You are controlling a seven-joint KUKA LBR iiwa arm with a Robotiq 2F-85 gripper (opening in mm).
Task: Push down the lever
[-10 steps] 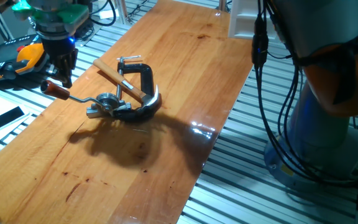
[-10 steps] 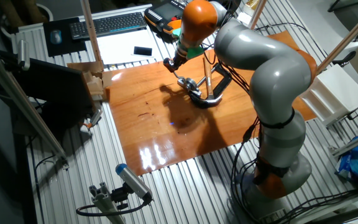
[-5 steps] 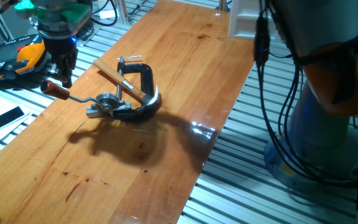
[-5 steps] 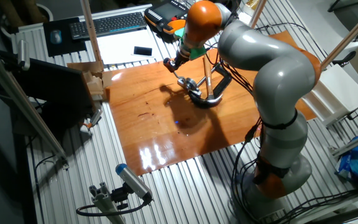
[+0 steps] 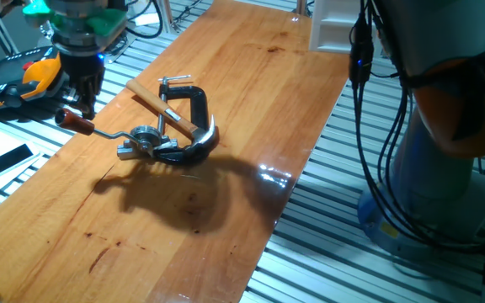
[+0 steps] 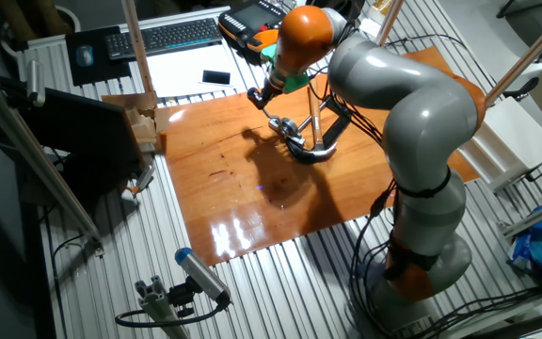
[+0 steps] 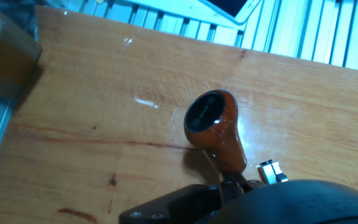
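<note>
The lever is a thin bent silver rod that ends in a red-brown knob and hinges on a silver fitting on the wooden table. My gripper hangs just above the knob with its dark fingers together and nothing between them. In the other fixed view the gripper hides most of the knob. The hand view shows the knob close up from above, with a dark finger at the bottom edge.
A hammer with a light wooden handle and a black C-clamp lie right behind the fitting. An orange pendant and a black phone sit off the table's left edge. A white box stands at the far end.
The gripper has stayed in place over the knob. The lever has stayed at the same angle.
</note>
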